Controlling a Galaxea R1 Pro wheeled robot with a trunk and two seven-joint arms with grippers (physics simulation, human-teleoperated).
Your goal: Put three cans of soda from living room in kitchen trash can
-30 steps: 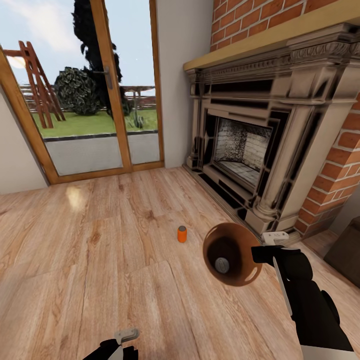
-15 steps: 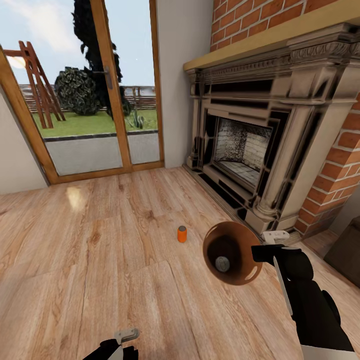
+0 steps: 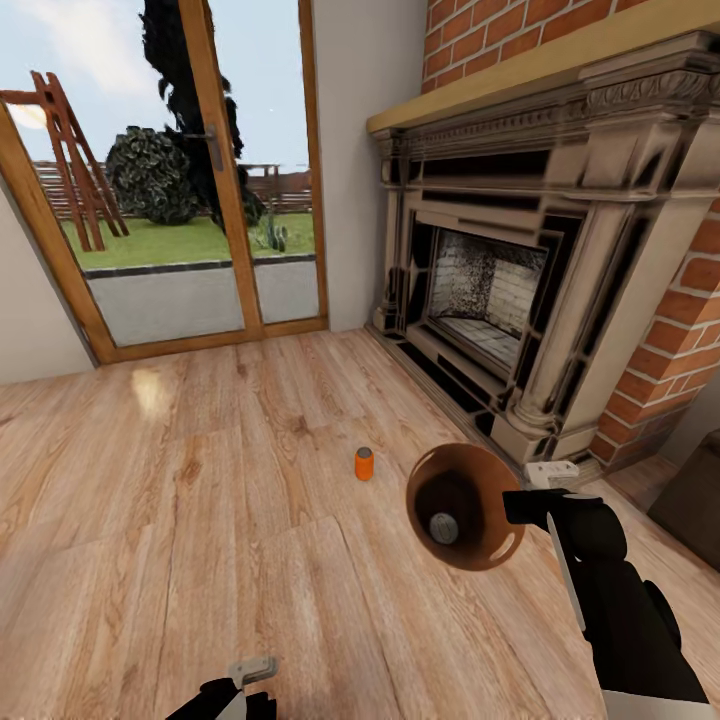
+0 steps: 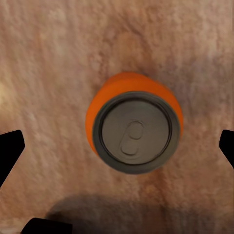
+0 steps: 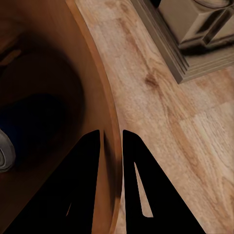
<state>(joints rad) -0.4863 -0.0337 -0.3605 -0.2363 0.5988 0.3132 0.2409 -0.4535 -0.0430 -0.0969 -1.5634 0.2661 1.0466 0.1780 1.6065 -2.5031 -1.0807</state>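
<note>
Progress, as far as I can judge: one soda can (image 3: 444, 528) already lies inside the trash can (image 3: 490, 480), its grey top visible against the smooth orange-brown interior. A second soda can (image 3: 364, 464) stands upright on the wood floor (image 3: 150, 520) in front of the brick fireplace (image 3: 520, 300), apart from the bin. A third can (image 4: 134, 126) sits directly beneath my left gripper (image 4: 117, 146); the wrist view looks straight down on its grey lid and pull tab, orange wall showing round the edge. It is not yet grasped.

My left fingers (image 4: 9, 151) stand wide, one at each side of that can and clear of it. My right gripper (image 5: 111, 146) is pinched narrow on the bin's rim, one finger inside the wall and one outside, holding the bin tilted above the floor.

Remaining: two cans to collect, then carrying the bin to the kitchen.
</note>
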